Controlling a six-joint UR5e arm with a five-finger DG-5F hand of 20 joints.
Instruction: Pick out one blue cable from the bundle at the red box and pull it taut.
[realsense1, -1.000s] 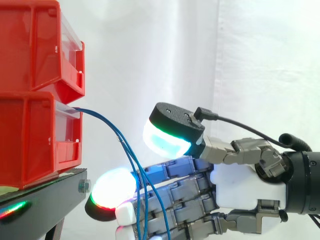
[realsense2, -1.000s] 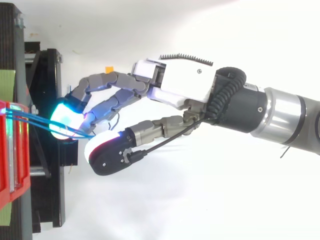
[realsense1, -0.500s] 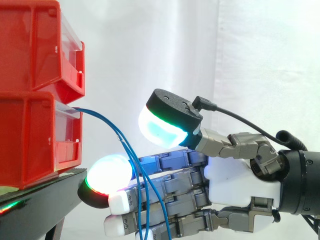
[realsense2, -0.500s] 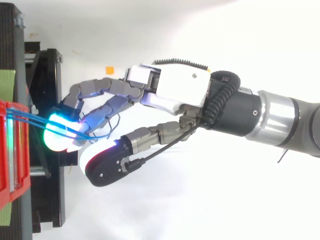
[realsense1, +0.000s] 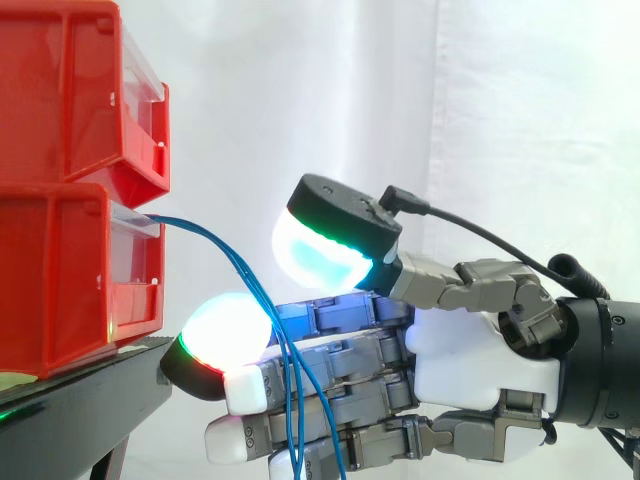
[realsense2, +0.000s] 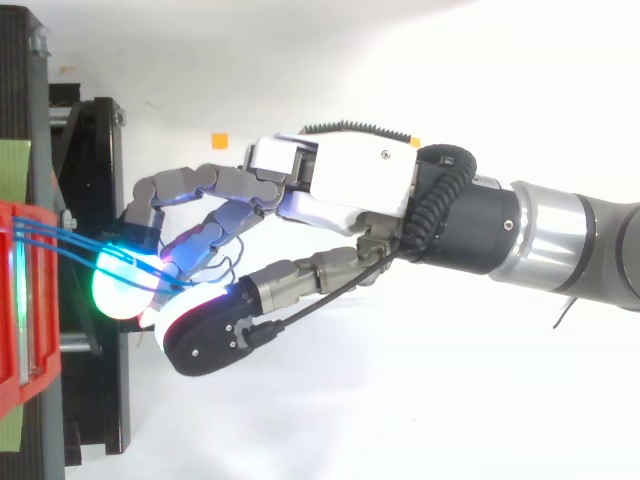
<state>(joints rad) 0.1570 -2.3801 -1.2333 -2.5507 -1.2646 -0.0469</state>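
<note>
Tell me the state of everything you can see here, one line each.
Hand, open, thumb raised above the fingers.
Thin blue cables, slack, drooping from the lower bin past the hand.
Red plastic bins, stacked, upright.
Black metal stand, bearing the bins.

A white curtain (realsense1: 330, 90) hangs behind, with a vertical fold right of centre. A black stand (realsense1: 95, 405) juts in from the lower left. An upper bin (realsense1: 70, 90), red with a clear front strip, sits top left. From above, a small orange scrap (realsense2: 219, 140) lies on the white surface near the stand.
</note>
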